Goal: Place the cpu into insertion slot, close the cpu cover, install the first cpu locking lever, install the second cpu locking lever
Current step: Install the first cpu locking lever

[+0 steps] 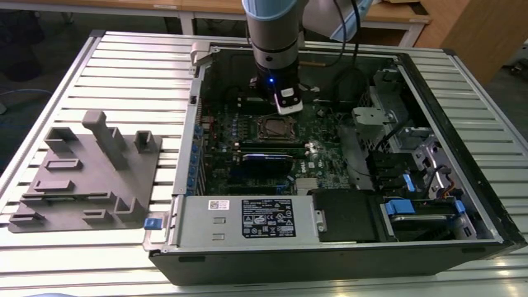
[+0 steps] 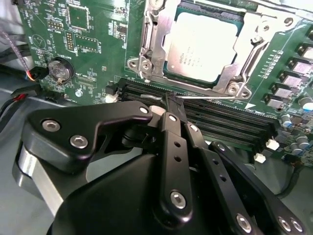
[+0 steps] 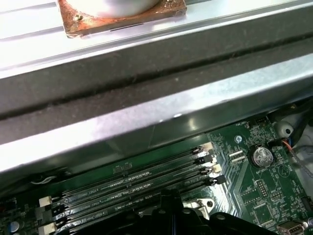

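Can see the cpu (image 2: 203, 46) lying flat in the slot (image 2: 210, 7), shiny face up, small print on top. Is square, so has no long side; sits with its edges in line with the edges of the green board (image 2: 98, 44). Has the cover (image 2: 155, 46) down flat around it, shiny face showing through the window. Just beside the cover, can see a thin silver rod (image 2: 215, 96) lying along the long black slots (image 2: 220, 120). Can see the gripper (image 2: 171, 100) right at that rod, fingers (image 2: 170, 139) pressed together into one tip. Cannot tell if touching the rod or just above it. In the exterior view, can see the arm (image 1: 272, 37) standing straight up over the board, inside the open case (image 1: 476, 179)
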### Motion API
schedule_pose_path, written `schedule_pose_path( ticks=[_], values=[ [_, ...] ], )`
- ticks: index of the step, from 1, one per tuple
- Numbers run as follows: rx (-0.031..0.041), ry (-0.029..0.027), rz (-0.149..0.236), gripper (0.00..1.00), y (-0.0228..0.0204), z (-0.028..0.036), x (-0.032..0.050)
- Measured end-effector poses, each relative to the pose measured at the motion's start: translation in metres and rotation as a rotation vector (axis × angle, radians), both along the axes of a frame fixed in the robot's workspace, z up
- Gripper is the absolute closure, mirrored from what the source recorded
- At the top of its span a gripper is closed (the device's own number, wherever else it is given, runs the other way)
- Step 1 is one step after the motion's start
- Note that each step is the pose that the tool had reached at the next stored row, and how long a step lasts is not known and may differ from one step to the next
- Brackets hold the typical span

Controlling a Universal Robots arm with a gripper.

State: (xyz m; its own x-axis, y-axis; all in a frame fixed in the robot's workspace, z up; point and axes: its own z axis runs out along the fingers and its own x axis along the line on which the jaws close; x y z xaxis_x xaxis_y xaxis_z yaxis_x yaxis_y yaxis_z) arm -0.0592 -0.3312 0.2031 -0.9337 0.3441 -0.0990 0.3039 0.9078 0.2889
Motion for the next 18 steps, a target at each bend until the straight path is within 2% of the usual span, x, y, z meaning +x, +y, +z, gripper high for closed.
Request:
schedule_pose_path(
  ticks=[2,11,14,18],
  values=[
    [0.0056,-0.0073,0.0,0.89,-0.0002,-0.0003,-0.0007],
    [0.0068,-0.0095,0.0,0.89,-0.0002,-0.0006,-0.0026],
    [0.0147,-0.0109,0.0,0.89,-0.0002,-0.0008,-0.003],
    [0.0196,-0.0131,0.0,0.89,-0.0001,-0.0013,-0.0032]
  ],
)
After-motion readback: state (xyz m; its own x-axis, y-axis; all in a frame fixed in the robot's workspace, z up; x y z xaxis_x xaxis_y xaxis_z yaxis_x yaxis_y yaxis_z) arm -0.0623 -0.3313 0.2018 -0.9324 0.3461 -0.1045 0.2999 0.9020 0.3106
